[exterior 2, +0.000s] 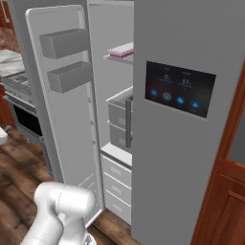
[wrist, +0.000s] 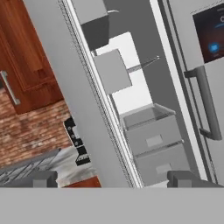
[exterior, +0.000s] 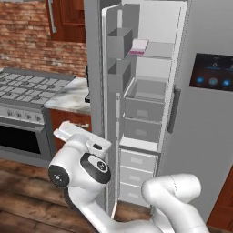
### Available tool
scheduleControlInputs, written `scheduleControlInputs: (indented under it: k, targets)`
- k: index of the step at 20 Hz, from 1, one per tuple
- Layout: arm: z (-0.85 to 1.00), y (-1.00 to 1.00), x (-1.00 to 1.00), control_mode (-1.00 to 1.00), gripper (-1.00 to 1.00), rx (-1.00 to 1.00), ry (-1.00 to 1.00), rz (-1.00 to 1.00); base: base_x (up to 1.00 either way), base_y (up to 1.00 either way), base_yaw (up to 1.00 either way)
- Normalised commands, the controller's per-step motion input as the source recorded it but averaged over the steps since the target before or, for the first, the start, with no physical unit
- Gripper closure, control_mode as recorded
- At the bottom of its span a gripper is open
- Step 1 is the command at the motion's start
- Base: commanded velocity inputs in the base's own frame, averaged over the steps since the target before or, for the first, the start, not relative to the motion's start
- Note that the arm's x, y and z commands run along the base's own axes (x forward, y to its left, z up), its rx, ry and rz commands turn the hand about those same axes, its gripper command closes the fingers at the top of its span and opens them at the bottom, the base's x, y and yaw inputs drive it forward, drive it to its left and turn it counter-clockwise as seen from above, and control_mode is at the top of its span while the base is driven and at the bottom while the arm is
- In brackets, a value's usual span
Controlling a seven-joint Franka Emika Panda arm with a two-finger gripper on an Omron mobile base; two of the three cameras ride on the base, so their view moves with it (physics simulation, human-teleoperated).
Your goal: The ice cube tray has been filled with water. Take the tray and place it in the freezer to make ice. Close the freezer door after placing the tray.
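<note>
Fingers (wrist: 111,179) spread wide, empty; pale pink ice cube tray (exterior: 139,46) lies flat on freezer shelf (exterior: 159,50).

The left base view looks from behind the arm, left of the freezer (exterior: 145,91), forward and slightly down into its open compartment, past the freezer door (exterior: 111,91) seen nearly edge-on. The right base view faces the same freezer (exterior 2: 112,95) from the right, showing the door's (exterior 2: 62,95) inner side. The hand view sits nearer the door's edge (wrist: 83,109), rolled, looking into the freezer (wrist: 148,127) drawers.
</note>
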Motion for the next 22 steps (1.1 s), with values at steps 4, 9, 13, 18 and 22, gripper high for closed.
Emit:
scheduleControlInputs:
  k: [4,9,13,18,22]
  targets:
    - [-0.32,0.31,0.52,-1.0,-1.0,0.0,0.0,-0.12,0.0,0.0,0.0]
    - [-0.35,0.03,0.45,-1.0,-1.0,0.0,0.0,-0.03,0.0,0.0,0.0]
    - [-0.35,0.0,0.31,-1.0,-1.0,0.01,0.0,0.0,0.0,0.0,0.0]
    - [-0.38,0.0,0.33,-1.0,-1.0,0.0,0.0,0.0,0.0,0.0,0.0]
    - [-0.14,0.0,0.43,-1.0,-1.0,0.0,0.0,0.0,0.0,0.0,0.0]
